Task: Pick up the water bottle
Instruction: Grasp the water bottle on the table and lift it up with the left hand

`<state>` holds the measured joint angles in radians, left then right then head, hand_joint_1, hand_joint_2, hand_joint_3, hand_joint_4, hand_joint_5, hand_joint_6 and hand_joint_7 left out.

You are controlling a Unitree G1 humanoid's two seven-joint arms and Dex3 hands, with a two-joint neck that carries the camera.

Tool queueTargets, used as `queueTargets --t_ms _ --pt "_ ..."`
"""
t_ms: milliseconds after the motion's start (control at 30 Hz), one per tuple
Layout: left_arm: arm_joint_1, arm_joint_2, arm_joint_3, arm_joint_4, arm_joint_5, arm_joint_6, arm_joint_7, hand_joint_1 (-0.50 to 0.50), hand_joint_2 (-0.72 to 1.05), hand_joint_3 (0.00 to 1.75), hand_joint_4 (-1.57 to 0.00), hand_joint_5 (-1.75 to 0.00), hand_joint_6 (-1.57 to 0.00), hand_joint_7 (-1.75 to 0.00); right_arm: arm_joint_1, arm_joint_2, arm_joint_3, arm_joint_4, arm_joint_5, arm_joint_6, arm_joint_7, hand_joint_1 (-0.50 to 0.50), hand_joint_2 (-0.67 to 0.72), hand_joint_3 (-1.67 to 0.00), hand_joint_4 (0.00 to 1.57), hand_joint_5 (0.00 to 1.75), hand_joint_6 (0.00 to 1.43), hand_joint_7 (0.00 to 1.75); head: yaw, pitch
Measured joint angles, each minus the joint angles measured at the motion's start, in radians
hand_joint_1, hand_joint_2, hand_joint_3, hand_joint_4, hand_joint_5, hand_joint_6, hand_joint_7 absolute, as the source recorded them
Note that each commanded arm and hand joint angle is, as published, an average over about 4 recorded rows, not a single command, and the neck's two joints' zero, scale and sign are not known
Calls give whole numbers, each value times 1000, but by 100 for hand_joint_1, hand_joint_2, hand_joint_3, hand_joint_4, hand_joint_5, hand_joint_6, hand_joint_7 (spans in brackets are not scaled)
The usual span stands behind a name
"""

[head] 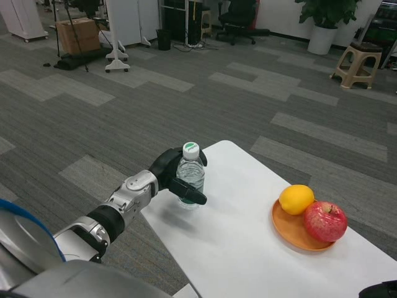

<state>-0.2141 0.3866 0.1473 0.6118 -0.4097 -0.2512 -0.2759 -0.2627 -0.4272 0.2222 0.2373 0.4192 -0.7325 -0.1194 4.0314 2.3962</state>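
Left robot hand (172,176) wraps water bottle (190,176) at tabletop (236,236) far-left edge. Wide bare tabletop to its right; orange plate (294,233) with lemon (296,199), apple (324,221) well apart, only obstacle there.

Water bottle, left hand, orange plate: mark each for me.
water bottle (191,169): head view, on its clear upper body.
left hand (170,171): head view, on the black palm behind the bottle.
orange plate (286,228): head view, on its bare front rim.
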Motion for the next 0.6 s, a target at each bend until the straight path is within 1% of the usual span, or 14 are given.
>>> queueTargets --t_ms 133,200,300,400,500,533,600 --pt "0 -15 -10 2 -58 -2 0 50 69 4 -97 -175 -107 -168 1 0 -1 0 0 0 0 -17 65 0 0 0 0 0 -7 -2" --pt "0 -17 -15 2 -76 -3 0 50 69 0 -97 -175 -107 -168 1 0 -1 0 0 0 0 -17 63 0 0 0 0 0 -9 -2" --pt "0 -18 -24 1 -108 -3 0 50 69 0 -97 -175 -105 -168 1 0 -1 0 0 0 0 -17 61 0 0 0 0 0 -12 -1" --pt "0 -18 -32 -7 -142 -2 1 50 69 7 -97 -175 -103 -168 1 0 -2 0 0 0 0 -17 60 0 0 0 0 0 -15 -3" --pt "1 -16 -36 -63 -166 16 2 50 69 9 -97 -175 -102 -168 2 0 -3 -1 0 0 0 -17 61 0 0 0 0 0 -18 -2" --pt "1 -15 -36 -85 -169 25 3 50 69 7 -97 -175 -101 -168 2 0 -3 -1 0 0 0 -17 63 0 0 0 0 0 -19 -1" --pt "0 -9 -36 -137 -170 70 3 50 69 2 -95 -175 -100 -168 3 0 -3 -1 0 0 0 -17 61 0 0 0 0 0 -22 1"
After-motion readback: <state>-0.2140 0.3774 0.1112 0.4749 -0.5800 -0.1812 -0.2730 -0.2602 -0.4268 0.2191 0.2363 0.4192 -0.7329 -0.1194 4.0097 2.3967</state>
